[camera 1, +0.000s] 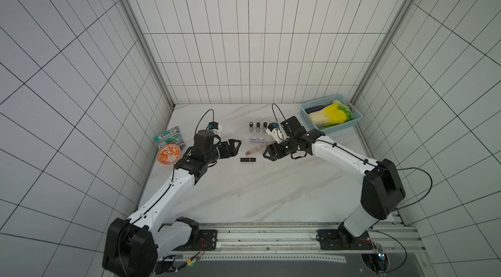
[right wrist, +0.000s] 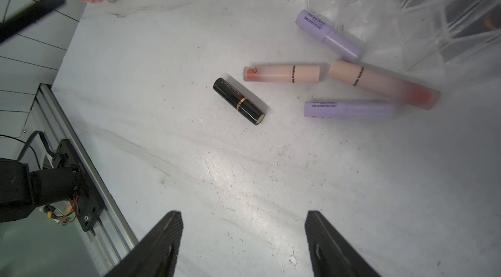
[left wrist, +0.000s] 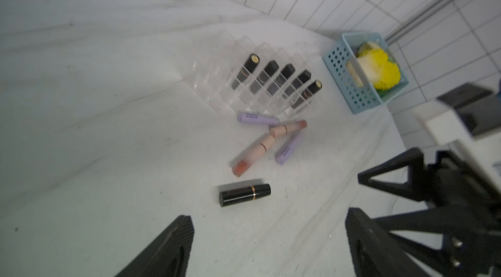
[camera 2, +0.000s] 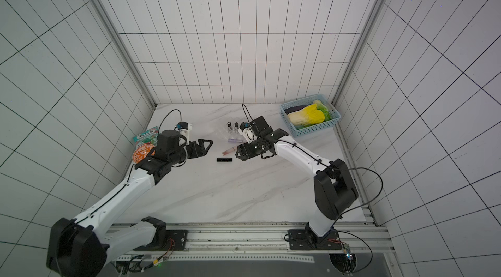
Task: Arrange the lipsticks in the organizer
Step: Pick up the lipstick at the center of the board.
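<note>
The organizer [left wrist: 206, 72] stands at the far middle of the table [camera 1: 244, 194], with five black lipsticks [left wrist: 280, 79] upright in one row of its cells. In both top views the right arm's wrist hides part of that row. Just near of it lie four loose tubes. A lilac tube [left wrist: 257, 117] lies right by the organizer's near edge, and a second lilac tube [left wrist: 289, 148] lies nearer and to the right. A pink tube [left wrist: 288, 128] and a second pink tube [left wrist: 253, 155] lie beside them, cap ends almost meeting. Nearest of all, a lone black lipstick [camera 1: 248, 159] lies on its side, apart from the rest. The left gripper [camera 1: 234, 149] is to its left and the right gripper [camera 1: 267, 153] to its right, tips facing across it, neither touching it. Both have their jaws spread wide with nothing between them, as the wrist views show. A basket [camera 1: 341, 127] holding a cabbage [camera 1: 329, 115] sits at the far right, and an orange bowl [camera 1: 168, 155] is at the left
</note>
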`<state>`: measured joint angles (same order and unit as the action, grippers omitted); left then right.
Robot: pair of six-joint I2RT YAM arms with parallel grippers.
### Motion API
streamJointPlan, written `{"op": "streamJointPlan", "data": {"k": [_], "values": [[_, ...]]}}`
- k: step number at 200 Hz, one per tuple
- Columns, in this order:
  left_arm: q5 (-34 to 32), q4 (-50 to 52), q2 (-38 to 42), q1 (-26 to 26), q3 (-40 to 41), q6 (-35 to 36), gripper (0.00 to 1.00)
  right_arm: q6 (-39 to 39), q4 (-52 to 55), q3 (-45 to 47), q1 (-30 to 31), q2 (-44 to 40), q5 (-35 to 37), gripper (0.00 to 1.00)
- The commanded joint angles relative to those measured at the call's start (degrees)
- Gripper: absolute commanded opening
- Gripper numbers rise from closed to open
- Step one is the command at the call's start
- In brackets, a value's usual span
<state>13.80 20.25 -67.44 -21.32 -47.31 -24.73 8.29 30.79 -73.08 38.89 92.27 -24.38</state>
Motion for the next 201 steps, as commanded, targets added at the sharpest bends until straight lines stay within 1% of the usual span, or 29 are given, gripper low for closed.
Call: {"op": "streamJointPlan", "data": {"k": [1, 17, 37, 57, 96, 124, 151, 168, 201], "values": [[-0.72, 11.41, -6.32, -3.35, -4.29, 4.17, 0.88, 2.10, 0.25, 2.51, -1.79, -5.60, -2.94, 0.74], [-2.04, 14.11, -11.02, -5.71, -6.13, 5.31, 0.88, 2.08, 0.59, 3.62, -2.14, -8.01, -2.78, 0.74], [-5.87, 15.61, -15.99, -7.47, -8.33, 7.12, 0.92, 2.26, 0.77, 5.02, -2.50, -9.90, -3.55, 0.73], [-9.39, 14.78, -19.50, -7.93, -10.59, 9.36, 0.93, 2.32, 0.75, 6.45, -2.59, -11.33, -3.99, 0.72], [-11.66, 10.35, -24.29, -8.37, -13.84, 14.68, 0.94, 1.78, 0.85, 8.76, -2.93, -14.06, -4.63, 0.71], [-9.26, 8.66, -27.52, -8.44, -16.54, 17.53, 0.94, 1.03, 1.27, 9.05, -3.38, -14.36, -5.48, 0.70], [-8.25, 8.90, -30.38, -8.25, -18.06, 17.63, 0.94, 0.87, 1.47, 9.11, -3.55, -14.77, -6.17, 0.69], [-6.24, 8.53, -31.10, -7.90, -17.70, 17.50, 0.94, 0.68, 1.65, 9.26, -3.65, -15.31, -6.51, 0.68], [-3.33, 4.45, -32.07, -7.84, -16.24, 18.96, 0.94, 0.76, 1.73, 9.09, -3.74, -15.36, -7.94, 0.67]]}}
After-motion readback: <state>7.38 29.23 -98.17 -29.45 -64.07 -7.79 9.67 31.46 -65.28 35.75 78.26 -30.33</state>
